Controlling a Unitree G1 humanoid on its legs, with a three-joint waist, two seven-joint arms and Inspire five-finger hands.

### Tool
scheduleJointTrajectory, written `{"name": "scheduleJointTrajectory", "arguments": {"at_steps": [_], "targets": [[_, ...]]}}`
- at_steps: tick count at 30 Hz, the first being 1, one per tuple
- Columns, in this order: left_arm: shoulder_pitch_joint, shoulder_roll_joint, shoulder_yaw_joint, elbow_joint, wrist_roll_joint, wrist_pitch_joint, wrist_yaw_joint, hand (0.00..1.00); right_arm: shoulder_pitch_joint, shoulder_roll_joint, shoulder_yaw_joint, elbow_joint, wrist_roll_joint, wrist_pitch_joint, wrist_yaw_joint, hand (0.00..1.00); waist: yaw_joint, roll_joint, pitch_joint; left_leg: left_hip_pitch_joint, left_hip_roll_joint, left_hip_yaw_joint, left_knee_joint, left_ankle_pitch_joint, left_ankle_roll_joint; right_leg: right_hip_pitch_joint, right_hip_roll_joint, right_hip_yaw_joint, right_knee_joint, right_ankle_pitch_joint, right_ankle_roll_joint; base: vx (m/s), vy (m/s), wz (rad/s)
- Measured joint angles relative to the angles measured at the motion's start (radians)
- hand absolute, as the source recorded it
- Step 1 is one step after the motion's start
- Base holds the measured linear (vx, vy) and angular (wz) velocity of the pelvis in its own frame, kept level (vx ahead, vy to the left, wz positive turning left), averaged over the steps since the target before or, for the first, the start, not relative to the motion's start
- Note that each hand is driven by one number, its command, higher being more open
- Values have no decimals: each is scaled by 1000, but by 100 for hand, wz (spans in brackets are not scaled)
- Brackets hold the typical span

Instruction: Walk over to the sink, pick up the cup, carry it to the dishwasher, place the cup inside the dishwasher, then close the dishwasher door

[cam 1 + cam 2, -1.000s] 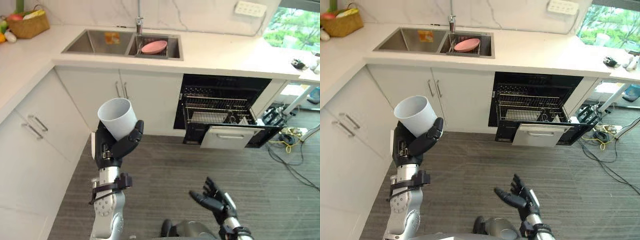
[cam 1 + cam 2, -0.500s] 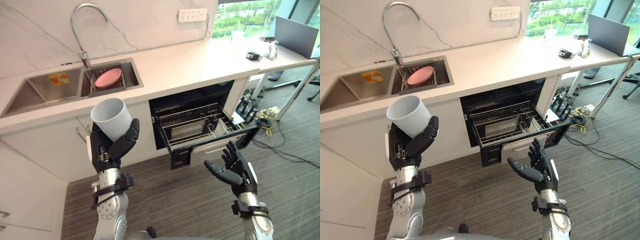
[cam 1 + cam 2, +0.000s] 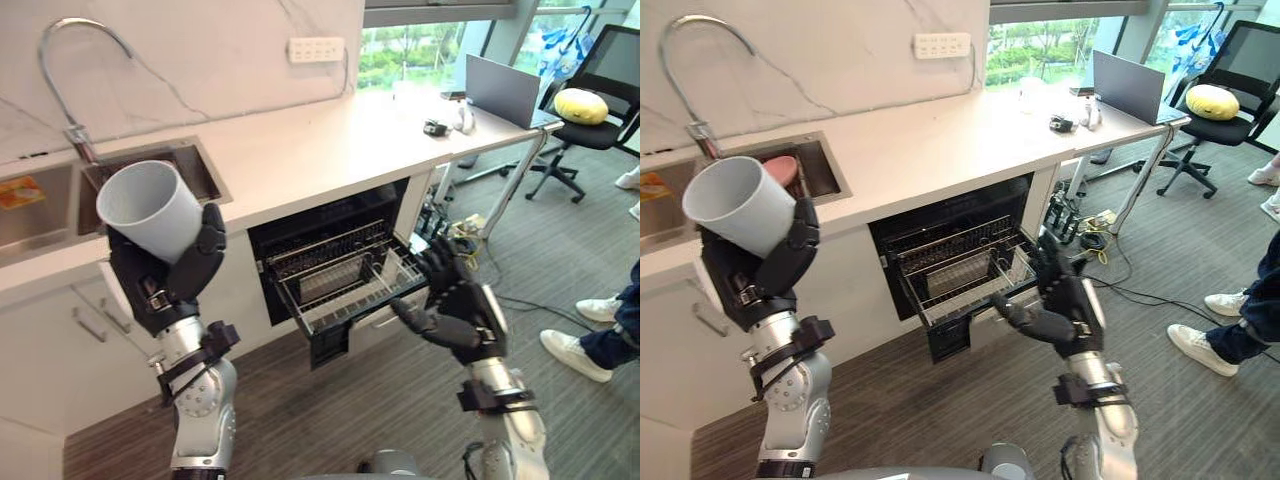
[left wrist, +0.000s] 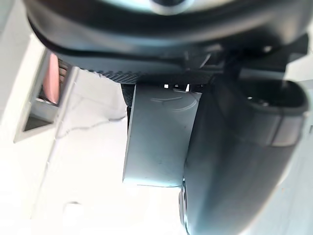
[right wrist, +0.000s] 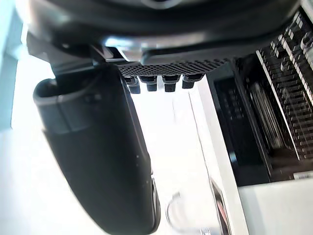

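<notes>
White cup (image 3: 150, 208) tilted in left hand (image 3: 168, 282); dishwasher (image 3: 322, 218) stands open.

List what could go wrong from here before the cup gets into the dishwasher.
1. The left hand grips the cup by its lower end, tilted, well to the side of the pulled-out rack; it might slip during the carry.
2. The open right hand hangs close in front of that rack and may knock it.
3. A person's shoes stand on the floor at the right; a wide step could crowd them.
</notes>
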Motion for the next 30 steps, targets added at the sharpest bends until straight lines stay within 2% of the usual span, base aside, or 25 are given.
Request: {"name": "scheduleJointTrajectory", "arguments": {"at_steps": [3, 7, 10, 12, 13, 14, 15, 16, 17, 20, 25, 26, 30], "targets": [[14, -29, -5, -8, -9, 1, -71, 0, -4, -10, -4, -6, -4, 0, -29, 100, 14, 8, 4, 12, 42, -17, -5, -8, -13, 71, 52, -18, -116, 34, -16, 154, -136, 8], [92, -34, 1, -46, -15, 3, -137, 0, -2, -11, -6, -15, -4, 0, -30, 100, 22, 33, 10, -9, 68, 19, 42, -29, -41, 75, 76, 5, -155, 45, -19, 78, -26, -19], [111, -38, 1, -53, -30, 3, -166, 0, 6, -12, -8, -23, 17, 0, -20, 100, 35, 42, 15, -100, 88, 37, 244, -34, -40, 85, 67, 15, -168, 44, -18, 42, -9, -9], [115, -48, 1, -54, -36, 4, -189, 0, 9, -18, -22, -42, 31, 0, -14, 100, 35, 60, 26, -153, 107, 31, 372, -44, -34, 128, 57, 1, -190, 45, -23, 47, 36, 20], [123, -50, -2, -58, -36, 3, -200, 0, 8, -20, -23, -42, 32, 0, -15, 100, 37, 57, 22, -153, 99, 32, 337, -58, -25, 130, 49, -2, -191, 45, -22, 52, 70, 22], [134, -51, -15, -66, -35, 1, -217, 0, 7, -23, -39, -45, 39, -1, -16, 100, 36, 63, 12, -144, 82, 31, 193, -56, -18, 126, 36, -12, -195, 46, -21, 34, 83, 30], [134, -53, -31, -72, -34, 1, -233, 0, 7, -31, -51, -47, 53, -1, -18, 100, 31, 74, 6, -141, 78, 29, 48, -20, -18, 125, 32, -30, -203, 47, -14, 26, 95, 33], [134, -53, -39, -73, -34, 0, -237, 0, 8, -33, -54, -46, 58, -1, -19, 100, 31, 79, 3, -143, 77, 26, 9, 33, -29, 126, 31, -33, -206, 48, -9, 34, 128, 29], [137, -54, -48, -73, -34, -2, -241, 0, 8, -34, -53, -46, 67, -1, -19, 100, 31, 90, -4, -133, 73, 25, -22, 92, -53, 129, 29, -35, -209, 48, 2, 33, 116, 15], [137, -51, -61, -65, -34, -3, -234, 0, 2, -28, -33, -53, 66, -1, -23, 100, 36, 77, 4, -129, 50, 29, -18, 93, -40, 129, 8, -32, -212, 52, 21, 4, 116, 1], [140, -31, -70, -41, -36, -4, -220, 0, -20, -28, -5, -53, 93, -2, -3, 100, 39, 77, 3, -93, 20, 65, -60, 97, -22, 126, -19, -2, -209, 53, 43, -6, 68, -15], [84, -21, -120, -41, -35, -5, -253, 0, -11, -4, -38, -87, 163, -4, 22, 100, 38, 44, -25, -72, -11, 42, -107, 112, -9, 173, -28, -29, -285, 79, 64, 4, 22, -6], [83, -21, -120, -41, -36, -5, -253, 0, -12, -4, -38, -87, 163, -4, 22, 100, 38, 43, -25, -63, -11, 49, -111, 112, -9, 171, -27, -22, -283, 79, 64, 0, 0, -4]]}}
